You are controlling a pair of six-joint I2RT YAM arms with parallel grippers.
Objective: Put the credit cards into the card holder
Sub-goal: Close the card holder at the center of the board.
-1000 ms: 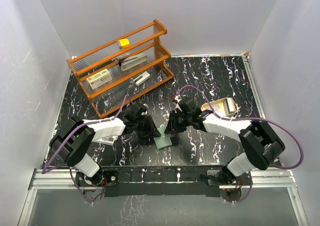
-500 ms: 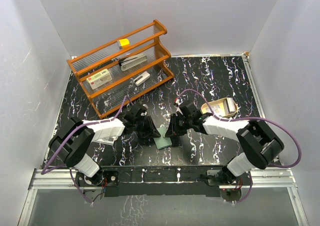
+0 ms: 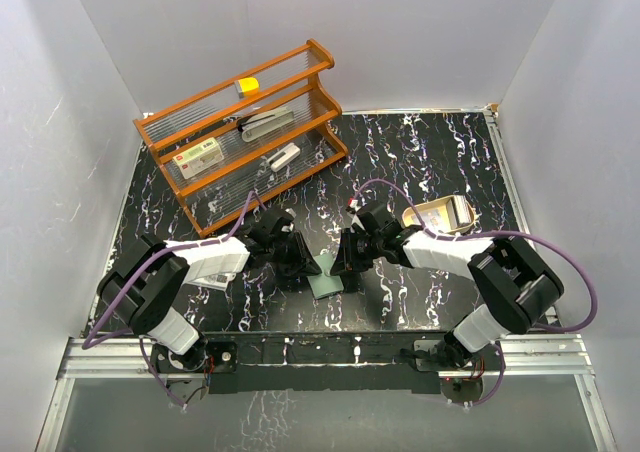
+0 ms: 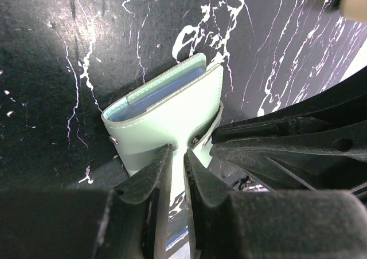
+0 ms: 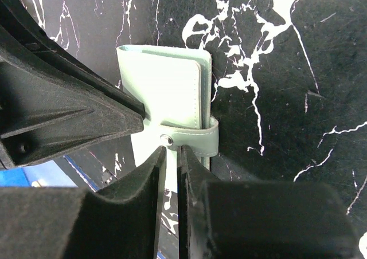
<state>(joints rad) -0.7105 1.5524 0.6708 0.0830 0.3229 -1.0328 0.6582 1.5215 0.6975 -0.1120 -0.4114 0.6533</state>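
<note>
The card holder (image 3: pixel 326 275) lies on the black marbled table between my two arms. It looks pale green, with a snap strap (image 5: pixel 192 138) and a blue-grey inside edge (image 4: pixel 155 98). My left gripper (image 3: pixel 304 263) is shut on a thin flap of the holder (image 4: pixel 166 118), which is pinched between its fingertips (image 4: pixel 161 159). My right gripper (image 3: pixel 343 261) is part open at the holder's other cover (image 5: pixel 166 90), just below the snap. A pale credit card (image 3: pixel 213 279) with dark print lies partly hidden under my left arm.
An orange wooden rack (image 3: pixel 240 132) stands at the back left and holds a white box with a red label (image 3: pixel 198 157), a yellow item (image 3: pixel 247 85) and grey items. A tan tray (image 3: pixel 443 215) sits behind my right arm.
My right gripper has edged slightly nearer and lower onto the holder. The left gripper and the holder have hardly moved.
</note>
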